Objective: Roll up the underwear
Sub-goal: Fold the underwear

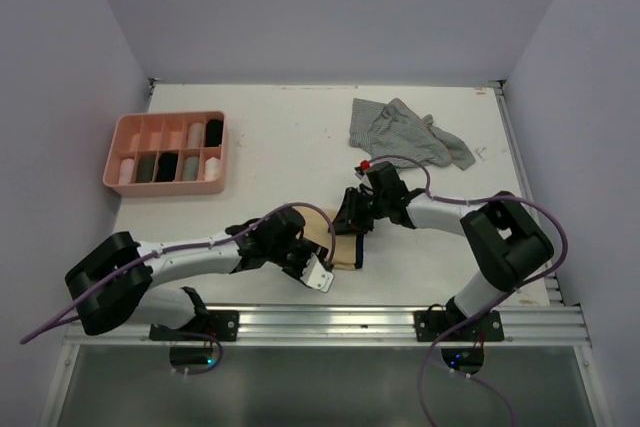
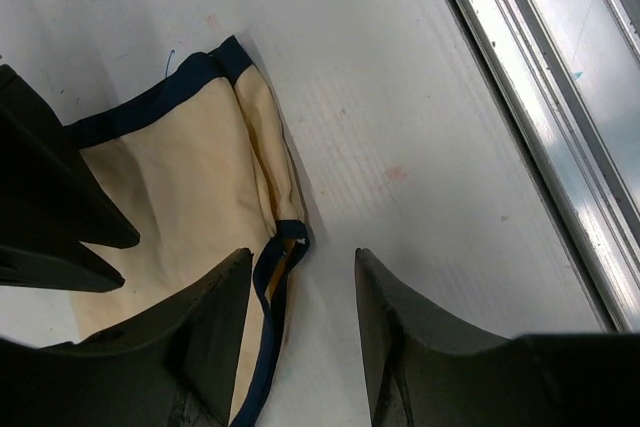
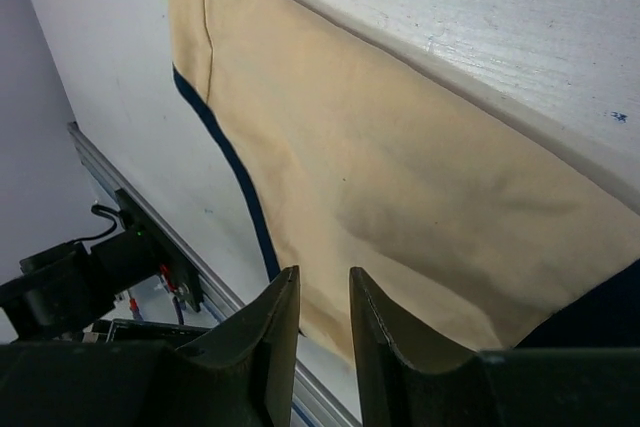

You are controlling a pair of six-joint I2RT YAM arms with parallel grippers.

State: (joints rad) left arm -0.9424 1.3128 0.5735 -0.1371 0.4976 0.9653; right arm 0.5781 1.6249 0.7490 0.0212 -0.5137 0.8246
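Observation:
The beige underwear with dark trim point(image 1: 342, 245) lies flat near the table's front edge, between my two grippers. My left gripper point(image 1: 318, 273) is open at the middle of its near edge. In the left wrist view the jaws point(image 2: 302, 265) stand apart, with the garment's dark trim beside the left finger point(image 2: 215, 322). My right gripper point(image 1: 352, 219) is over the middle of the garment. Its jaws point(image 3: 322, 282) are a narrow gap apart, just over the beige fabric point(image 3: 400, 177), with nothing pinched. A grey striped underwear point(image 1: 405, 132) lies crumpled at the back right.
A pink compartment tray point(image 1: 167, 152) holding several rolled garments stands at the back left. The metal rail point(image 2: 545, 137) at the table's front edge runs close to the left gripper. Walls close in the table on three sides.

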